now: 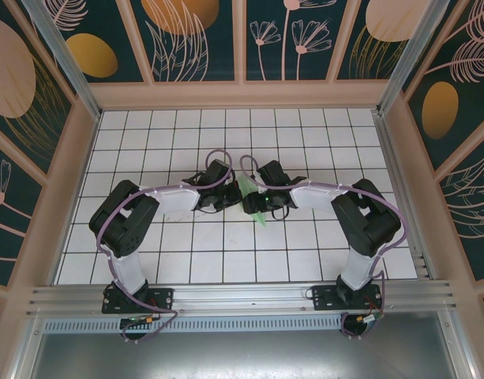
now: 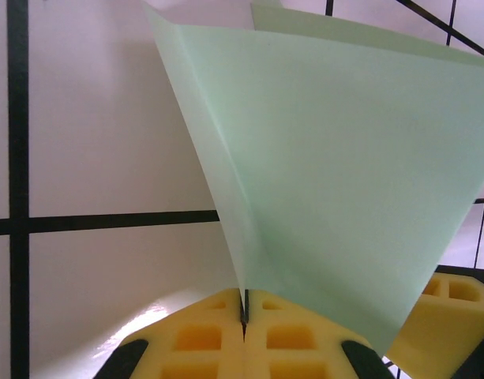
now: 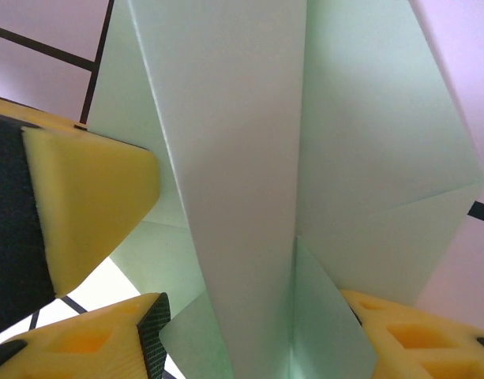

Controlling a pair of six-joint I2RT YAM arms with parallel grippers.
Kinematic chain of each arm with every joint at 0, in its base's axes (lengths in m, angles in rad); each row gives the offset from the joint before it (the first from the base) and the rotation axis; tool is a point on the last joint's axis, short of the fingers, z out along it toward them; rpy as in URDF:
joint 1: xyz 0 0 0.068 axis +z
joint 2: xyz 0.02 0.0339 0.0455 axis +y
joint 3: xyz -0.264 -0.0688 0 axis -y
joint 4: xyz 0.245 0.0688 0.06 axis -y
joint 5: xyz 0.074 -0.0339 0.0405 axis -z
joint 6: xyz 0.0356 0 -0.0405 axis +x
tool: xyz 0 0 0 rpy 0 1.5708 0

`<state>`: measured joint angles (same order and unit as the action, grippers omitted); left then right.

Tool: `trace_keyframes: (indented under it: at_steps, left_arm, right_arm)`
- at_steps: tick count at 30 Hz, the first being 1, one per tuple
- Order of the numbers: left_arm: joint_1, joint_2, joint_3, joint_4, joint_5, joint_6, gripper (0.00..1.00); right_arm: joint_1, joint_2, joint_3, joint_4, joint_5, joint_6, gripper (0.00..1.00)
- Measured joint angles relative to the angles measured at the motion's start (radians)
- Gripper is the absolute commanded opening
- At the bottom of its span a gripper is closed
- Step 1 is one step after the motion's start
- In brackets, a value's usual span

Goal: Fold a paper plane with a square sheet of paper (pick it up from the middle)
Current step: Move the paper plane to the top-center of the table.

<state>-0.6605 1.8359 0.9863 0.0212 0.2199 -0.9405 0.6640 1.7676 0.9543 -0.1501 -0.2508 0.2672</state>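
Two black-and-white robot arms are reaching in from the near left and near right and are meeting over the middle of the white table (image 1: pixel 186 134) ruled with a black grid. Between them, a pale mint-green paper plane (image 1: pixel 260 216), a creased and pointed fold of thin paper, is hanging just near of the two wrists, its tip pointing toward the near edge. The left gripper (image 1: pixel 226 197) is sitting just left of the paper plane and the right gripper (image 1: pixel 253 204) just right of it. In the left wrist view the left gripper (image 2: pixel 244 316) is clenched, its yellow foam pads (image 2: pixel 198 339) pressing together on a folded edge of the paper plane (image 2: pixel 344 181), which is fanning out and away above the grid. In the right wrist view the right gripper (image 3: pixel 253 308) is standing released, its yellow fingers (image 3: pixel 415 339) spread wide on either side of the paper plane (image 3: pixel 242 158), whose central crease is running down between them. Whether those fingers are brushing the paper is impossible to tell. The left gripper's pads (image 3: pixel 91 197) are showing at the left, touching the paper's edge.
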Motion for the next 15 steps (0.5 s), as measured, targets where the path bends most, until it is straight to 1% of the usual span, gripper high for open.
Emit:
trace_keyframes:
  at_steps: [2,6,11,13,15]
  left_arm:
    - [0.0,0.0,0.0,0.0,0.0,0.0,0.07]
    - [0.0,0.0,0.0,-0.006,-0.003,0.0,0.08]
    - [0.0,0.0,0.0,-0.011,-0.01,0.0,0.09]
    - [0.0,0.0,0.0,-0.011,-0.011,0.0,0.09]
    - [0.0,0.0,0.0,-0.013,-0.011,0.0,0.09]
  right_arm:
    - [0.0,0.0,0.0,0.0,0.007,0.001,0.52]
    - [0.0,0.0,0.0,0.0,0.038,0.008,0.41]
    - [0.0,-0.002,0.0,0.001,0.075,0.03,0.32]
    - [0.0,-0.003,0.0,0.005,0.086,0.036,0.26]
    - [0.0,-0.004,0.0,0.006,0.094,0.045,0.25]
